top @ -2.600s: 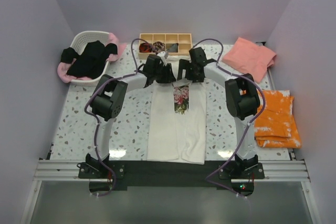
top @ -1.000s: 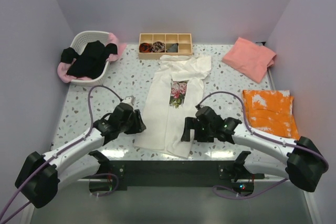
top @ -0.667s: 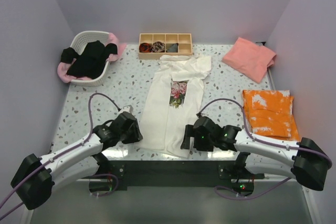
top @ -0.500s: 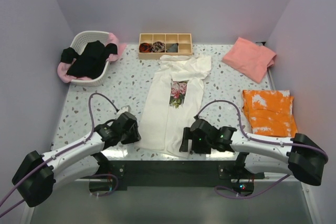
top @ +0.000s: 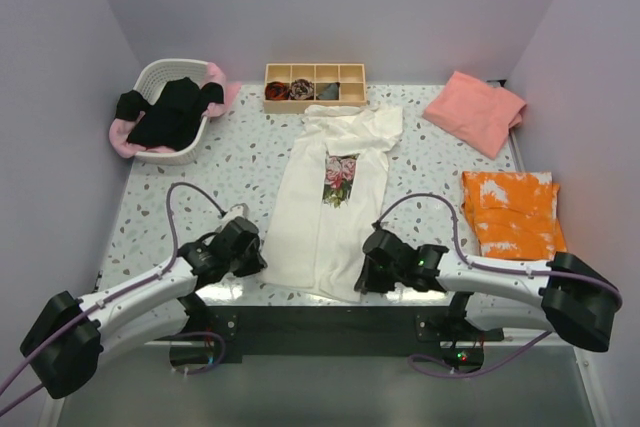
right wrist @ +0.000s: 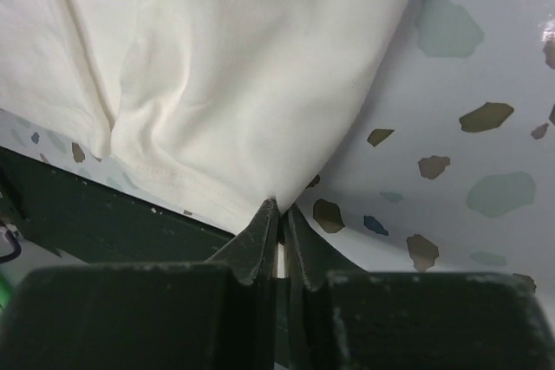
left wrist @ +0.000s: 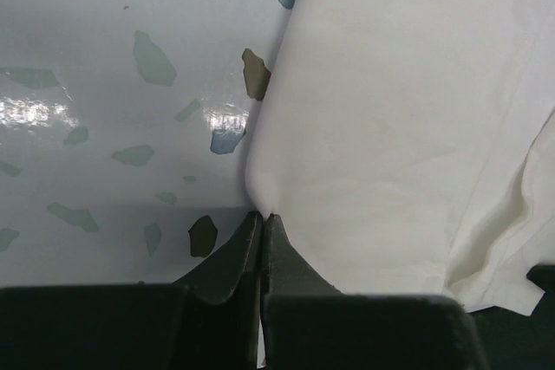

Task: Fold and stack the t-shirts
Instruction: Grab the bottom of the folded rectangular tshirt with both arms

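Observation:
The cream-white t-shirt with a rose print lies lengthwise on the table's middle, sides folded in and collar toward the back. My left gripper sits low at the near left corner of its hem. In the left wrist view the jaws are shut on the cloth's edge. My right gripper is at the near right corner, and its jaws pinch the hemmed edge. A salmon-pink t-shirt lies folded at the back right. Black and light pink t-shirts fill the basket.
A white basket stands at the back left. A wooden divided tray with small rolled bundles is at the back centre. An orange and white cloth lies folded at the right edge. The dark front rail runs just in front of the hem.
Both grippers have closed in on the hem's near corners and gone from open to shut on the cloth. The shirt itself lies where it did.

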Motion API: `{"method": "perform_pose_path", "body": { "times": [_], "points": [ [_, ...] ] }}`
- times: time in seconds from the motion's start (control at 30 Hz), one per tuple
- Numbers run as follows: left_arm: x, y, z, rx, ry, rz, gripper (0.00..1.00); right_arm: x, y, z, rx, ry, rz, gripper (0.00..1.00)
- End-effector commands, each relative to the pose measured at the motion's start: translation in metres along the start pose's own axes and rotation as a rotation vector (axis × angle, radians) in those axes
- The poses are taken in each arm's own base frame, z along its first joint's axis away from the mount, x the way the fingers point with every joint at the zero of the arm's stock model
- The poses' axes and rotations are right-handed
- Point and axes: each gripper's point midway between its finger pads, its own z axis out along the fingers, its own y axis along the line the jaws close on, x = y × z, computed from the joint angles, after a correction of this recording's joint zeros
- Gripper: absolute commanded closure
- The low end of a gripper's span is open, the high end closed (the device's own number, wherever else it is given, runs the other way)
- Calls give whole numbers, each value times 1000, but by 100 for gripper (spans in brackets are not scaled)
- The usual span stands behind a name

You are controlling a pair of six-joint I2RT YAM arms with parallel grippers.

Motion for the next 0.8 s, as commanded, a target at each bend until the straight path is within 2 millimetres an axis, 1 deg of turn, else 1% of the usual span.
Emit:
{"method": "perform_pose_path", "body": {
  "times": [0.0, 0.03, 0.13, 0.2, 0.23, 0.33, 0.37, 0.43, 0.5, 0.53, 0.57, 0.6, 0.63, 0.67, 0.77],
  "points": [
    [35, 11, -1, 8, 120, 8, 100, -13, -9, -13, 41, -80, 9, 98],
    [42, 9, -2, 22, 138, 22, 100, -13, -15, -20, 59, -88, 9, 100],
    [54, 3, -4, 56, 179, 40, 100, -18, -25, -32, 92, -122, 13, 100],
    [58, -1, -5, 63, 189, 49, 100, -19, -30, -36, 108, -134, 21, 100],
    [60, -6, -7, 76, 197, 69, 100, -19, -36, -39, 130, -136, 21, 100],
    [64, -17, -8, 93, 212, 101, 100, -20, -44, -41, 155, -153, 34, 100],
    [66, -17, -6, 84, 220, 111, 100, -20, -45, -41, 159, -155, 37, 99],
    [69, -23, -5, 91, 228, 134, 100, -21, -49, -40, 175, -164, 39, 89],
    [72, -26, -2, 91, 237, 153, 100, -20, -49, -38, 178, -159, 37, 77],
    [72, -29, -3, 94, 239, 161, 97, -20, -48, -37, 173, -159, 39, 64],
    [71, -25, -3, 71, 237, 170, 90, -19, -48, -37, 176, -154, 39, 58],
    [69, -26, -4, 70, 231, 172, 77, -19, -48, -38, 174, -154, 42, 55],
    [68, -26, -5, 68, 227, 175, 72, -18, -51, -39, 183, -151, 42, 53],
    [67, -23, -7, 62, 222, 175, 62, -18, -53, -39, 190, -151, 47, 50],
    [68, -11, -11, 24, 226, 175, 54, -15, -61, -44, 211, -152, 67, 47]
  ]
}}
